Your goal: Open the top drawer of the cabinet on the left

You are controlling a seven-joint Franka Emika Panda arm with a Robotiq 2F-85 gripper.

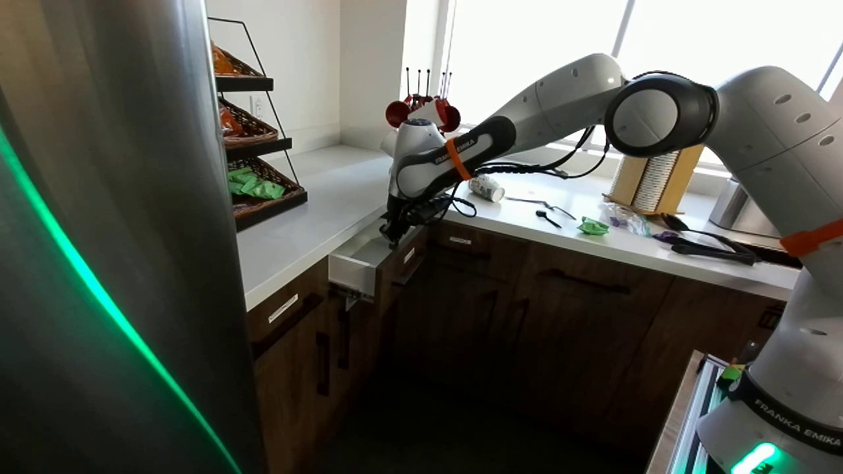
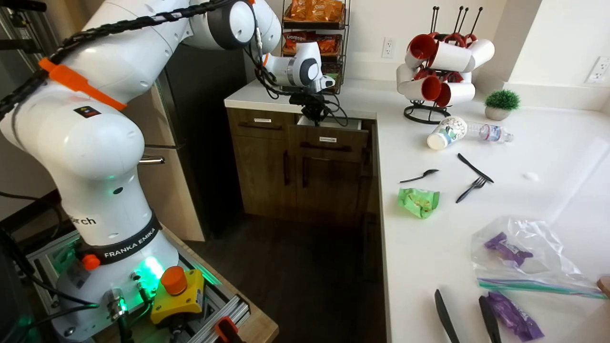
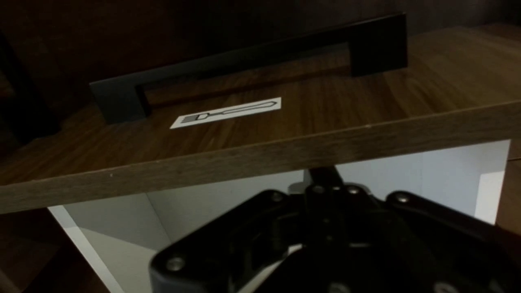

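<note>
The top drawer [image 2: 336, 132] of the dark brown wooden cabinet [image 2: 264, 166], the one nearest the inner corner, stands partly open below the white tabletop [image 1: 316, 191], its pale interior showing. Your end effector [image 3: 325, 175] points down into it, just behind the wooden front; its fingers look closed together, with nothing in their grasp. You cannot tell whether they touch the front's inner face. In your wrist view, the drawer's outer face carries a white label [image 3: 226, 112] with a fork drawn on it and, just beside that, a dark bar handle [image 3: 252, 55]. In an exterior view, a steel refrigerator [image 1: 132, 178] stands at the left, a black snack rack [image 1: 263, 148] beyond it. In both exterior views, a patterned cup [image 2: 448, 133] lies on its side on the tabletop, with a black spoon [image 2: 429, 173] and a green wrapper [image 2: 419, 202] nearer its edge.
</note>
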